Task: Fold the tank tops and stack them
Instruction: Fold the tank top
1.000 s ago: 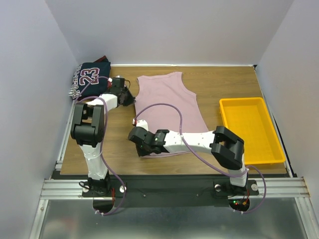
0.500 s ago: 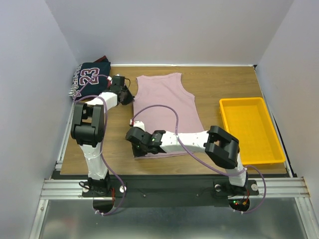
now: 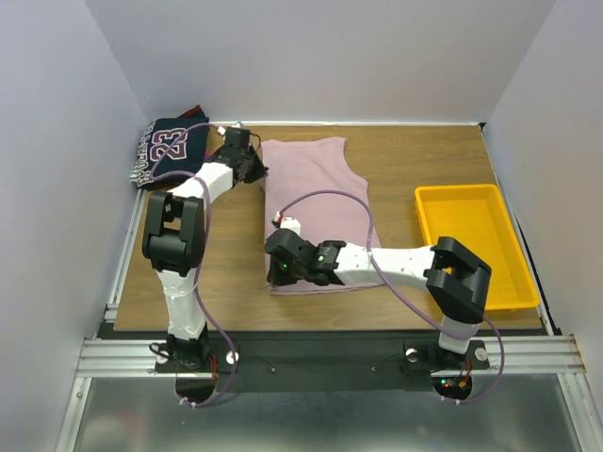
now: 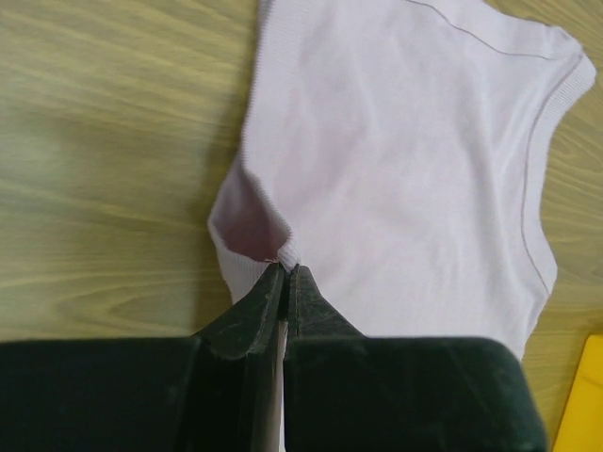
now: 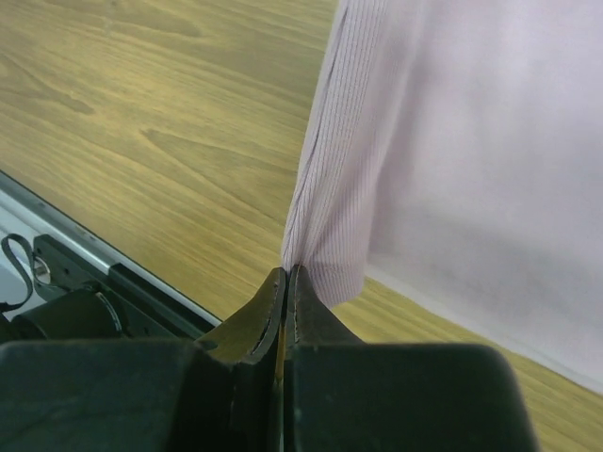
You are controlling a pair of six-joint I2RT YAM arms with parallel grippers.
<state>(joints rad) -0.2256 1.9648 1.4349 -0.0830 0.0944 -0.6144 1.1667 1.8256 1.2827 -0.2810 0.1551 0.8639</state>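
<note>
The right gripper works at the near-left hem corner of the pink tank top, its jaws closed tight on a pinch of ribbed cloth that rises off the bench in a small tent. At the far-left end of the same top, by the armhole, the left gripper is likewise clamped on the shoulder edge, which curls up to show the darker inside. Holding both ends of the left side at once probably serves to carry that whole edge inward as one straight fold line. The rest of the top lies flat, neck away from the arms. The yellow tray sits well apart to the top's right. Beyond its far-left corner lies the navy tank top, number up, already folded on the finished pile.

Compared with a second ago, both grippers have risen a little. The right one still holds the hem corner, and the left one has moved farther from the arms, so the left edge now sits straighter and lifted.
</note>
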